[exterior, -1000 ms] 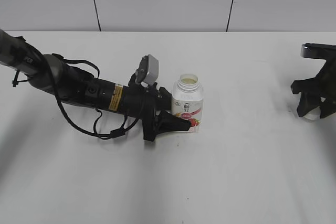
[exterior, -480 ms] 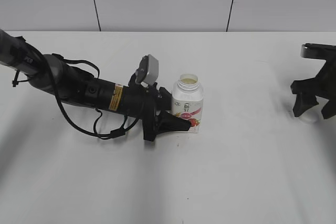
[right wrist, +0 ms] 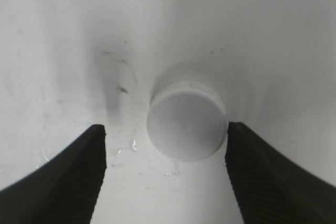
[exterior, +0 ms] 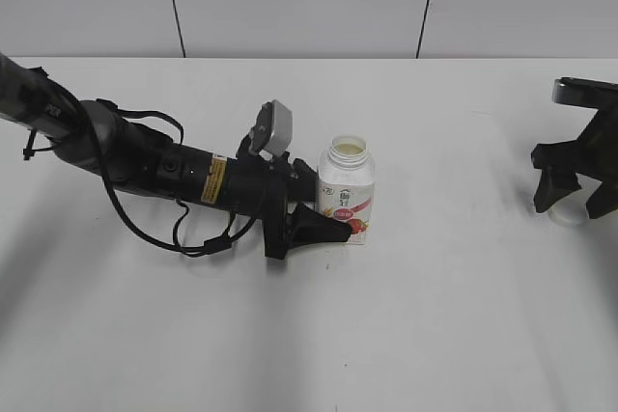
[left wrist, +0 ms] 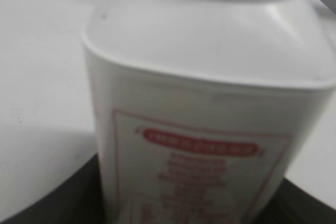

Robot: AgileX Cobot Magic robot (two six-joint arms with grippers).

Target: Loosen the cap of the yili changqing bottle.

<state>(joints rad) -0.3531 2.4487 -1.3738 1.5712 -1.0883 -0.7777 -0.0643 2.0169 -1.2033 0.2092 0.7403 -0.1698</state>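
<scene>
Left gripper (exterior: 333, 229) clamped on the uncapped bottle (exterior: 345, 190), right gripper (right wrist: 165, 153) spread wide, cap (right wrist: 186, 127) on the table (exterior: 435, 315) between its fingers, untouched

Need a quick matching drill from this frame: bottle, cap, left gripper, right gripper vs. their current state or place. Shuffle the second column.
Column 1:
1. yili changqing bottle
2. cap
3. left gripper
4. right gripper

Column 2:
A. jaws open, above the cap
B. standing upright, mouth uncovered
C. clamped on the bottle's base
D. lying on the table, far right

Pairs: 1-B, 2-D, 3-C, 4-A
</scene>
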